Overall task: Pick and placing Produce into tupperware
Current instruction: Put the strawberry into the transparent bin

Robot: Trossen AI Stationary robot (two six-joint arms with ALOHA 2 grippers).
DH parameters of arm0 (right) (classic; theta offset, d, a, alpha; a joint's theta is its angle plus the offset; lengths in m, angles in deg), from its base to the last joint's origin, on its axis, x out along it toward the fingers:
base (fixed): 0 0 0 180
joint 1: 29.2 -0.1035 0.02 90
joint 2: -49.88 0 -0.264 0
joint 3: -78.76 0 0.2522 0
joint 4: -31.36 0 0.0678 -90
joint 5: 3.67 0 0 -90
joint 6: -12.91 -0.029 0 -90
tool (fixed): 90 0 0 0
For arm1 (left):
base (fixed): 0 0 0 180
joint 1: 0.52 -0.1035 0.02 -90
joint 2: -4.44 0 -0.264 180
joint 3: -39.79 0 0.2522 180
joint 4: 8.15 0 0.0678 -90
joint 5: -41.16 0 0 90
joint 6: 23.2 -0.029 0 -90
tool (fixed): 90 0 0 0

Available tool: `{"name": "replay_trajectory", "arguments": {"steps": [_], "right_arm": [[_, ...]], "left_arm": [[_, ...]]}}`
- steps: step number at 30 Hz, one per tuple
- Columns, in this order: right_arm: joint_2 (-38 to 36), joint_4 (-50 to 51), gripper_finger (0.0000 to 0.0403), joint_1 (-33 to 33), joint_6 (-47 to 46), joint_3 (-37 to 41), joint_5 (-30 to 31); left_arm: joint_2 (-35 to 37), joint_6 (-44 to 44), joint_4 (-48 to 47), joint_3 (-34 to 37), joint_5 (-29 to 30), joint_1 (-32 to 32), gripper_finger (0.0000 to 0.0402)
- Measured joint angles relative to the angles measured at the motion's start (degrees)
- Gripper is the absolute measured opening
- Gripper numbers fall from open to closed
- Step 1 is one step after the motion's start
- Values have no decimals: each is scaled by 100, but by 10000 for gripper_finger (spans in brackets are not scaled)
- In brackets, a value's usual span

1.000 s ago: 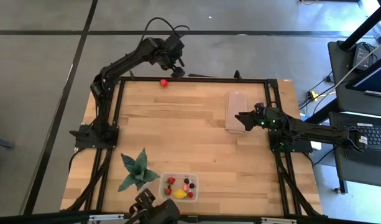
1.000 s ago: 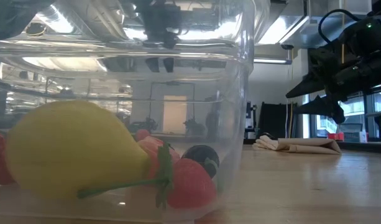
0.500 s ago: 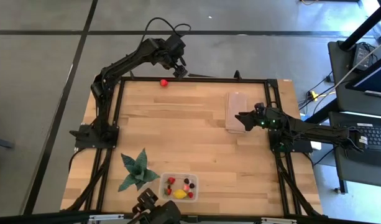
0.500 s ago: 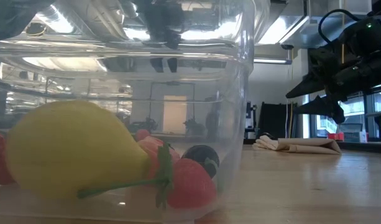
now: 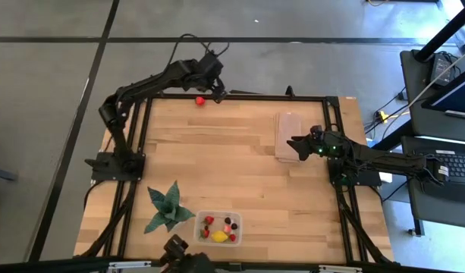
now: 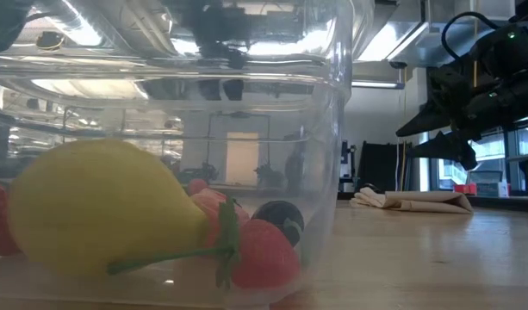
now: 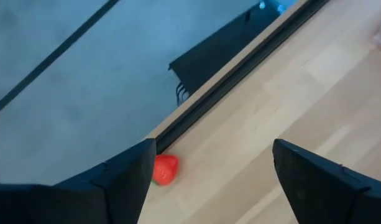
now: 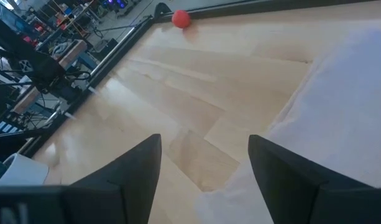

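At the near tabletop (image 5: 240,182) edge the tupperware (image 5: 218,227) holds strawberries, a lemon (image 6: 100,207) and dark berries. Midway, the right gripper (image 5: 293,142) hangs open over a beige cloth (image 5: 288,135). Farthest, the open left gripper (image 5: 215,94) hovers beside a loose strawberry (image 5: 199,100).

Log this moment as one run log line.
left gripper: open beside stray strawberry | right gripper: open, over cloth | tupperware: holds produce
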Motion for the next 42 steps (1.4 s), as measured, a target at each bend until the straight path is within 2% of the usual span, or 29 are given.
{"name": "replay_trajectory", "arguments": {"steps": [4, 14, 20, 24, 27, 34, 39, 42], "right_arm": [[0, 0, 243, 0, 22, 0, 1], [0, 0, 243, 13, -21, 0, 199], [0, 0, 243, 15, -19, 0, 201], [0, -2, 243, 15, -40, 0, 203], [0, -2, 243, 15, -168, 0, 204], [0, -3, 243, 15, -189, 0, 205], [0, -4, 243, 15, -380, 0, 205], [0, -4, 243, 15, -497, 0, 207]], "left_arm": [[527, 256, 567, 888, -9, -14, 305], [1693, 611, 3175, 3201, 332, 232, 306], [1762, 794, 4207, 3981, 632, 370, 297], [1762, 847, 5119, 4596, 1336, 529, 296], [1762, 855, 5678, 4927, 1478, 574, 296], [1761, 1147, 5700, 5286, 2131, 445, 295], [1760, 1466, 5683, 5368, 1556, 140, 295], [1759, 1373, 5645, 5414, 1249, 3, 295]]}}
